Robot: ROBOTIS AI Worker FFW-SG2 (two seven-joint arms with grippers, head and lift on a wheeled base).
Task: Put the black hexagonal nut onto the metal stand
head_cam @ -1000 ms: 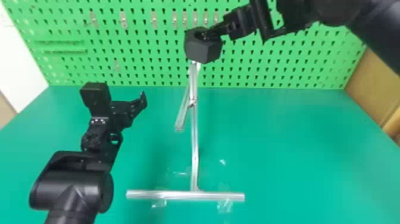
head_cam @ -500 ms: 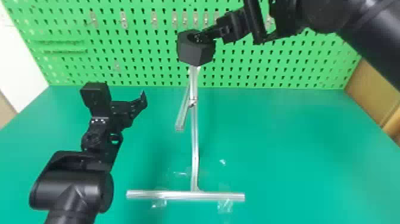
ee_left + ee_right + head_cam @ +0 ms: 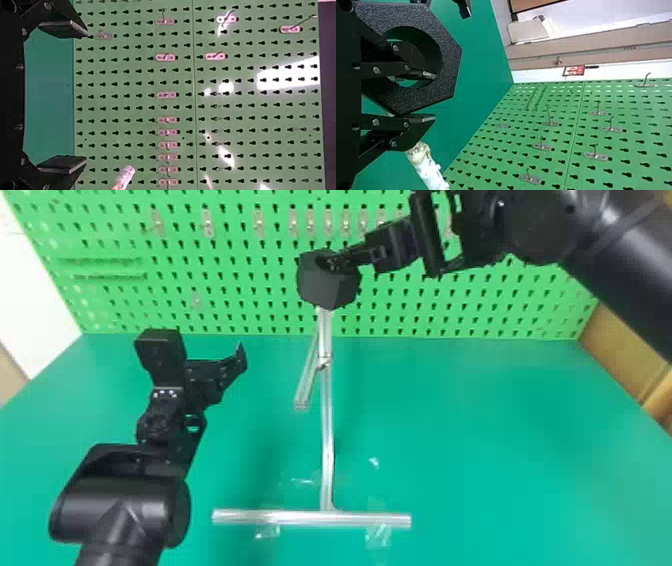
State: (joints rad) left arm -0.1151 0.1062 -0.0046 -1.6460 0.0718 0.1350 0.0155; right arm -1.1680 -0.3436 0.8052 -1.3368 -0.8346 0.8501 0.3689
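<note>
In the head view, the right tool [image 3: 342,261] reaches in from the right edge and grips the black hexagonal nut [image 3: 327,285]. The nut appears at the top end of the metal stand [image 3: 326,415]; this view does not tell whether the two touch. The stand's crossbar [image 3: 300,518] lies across the near part of the green worktop [image 3: 475,440], with clear tape [image 3: 377,535] at it, and a slanting side bar [image 3: 306,382] hangs to the left of the post. The left tool [image 3: 242,357] is above the worktop, left of the stand and well apart from it. A green pegboard [image 3: 240,295] rises at the far side.

In the left wrist view, the left tool [image 3: 85,98] is open and empty, its fingers [image 3: 65,164] wide apart. A rod end [image 3: 126,172] shows against the pegboard.

In the right wrist view, the right tool [image 3: 433,96] has one finger inside the nut's hole and the other along its outer side, with the wall between them. A pale rod end [image 3: 418,152] is beside the outer finger, outside the hole.
</note>
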